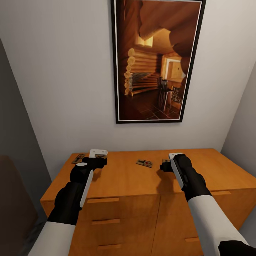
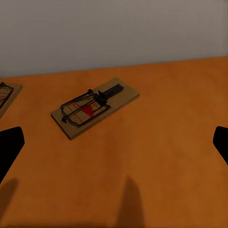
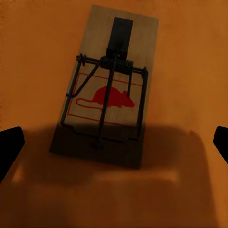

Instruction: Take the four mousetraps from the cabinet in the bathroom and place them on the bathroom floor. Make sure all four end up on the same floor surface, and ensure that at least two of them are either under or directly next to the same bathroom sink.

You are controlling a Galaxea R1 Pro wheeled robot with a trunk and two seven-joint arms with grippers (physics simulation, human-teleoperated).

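Lying flat on the orange-brown top of the cabinet [image 1: 124,177], within reach of both arms and none yet carried to the floor. Middle mousetrap [image 1: 144,163] between the two arms; another mousetrap [image 1: 78,158] near the back left corner, just beside the left gripper [image 1: 98,155]. Seen close from the right wrist, a mousetrap [image 3: 108,90]: pale wooden slab, black wire bar and spring, red mouse print, partly under the gripper's shadow. From the left wrist, a similar trap [image 2: 95,106] lying skewed ahead, with another's edge at the side. Right gripper [image 1: 167,161] poised low above its trap, fingers [image 3: 9,147] wide apart, probably lined up for a grasp. Left fingers [image 2: 10,145] likewise spread, holding nothing. Behind, a grey wall with a framed picture [image 1: 156,60] of a log cabin interior.
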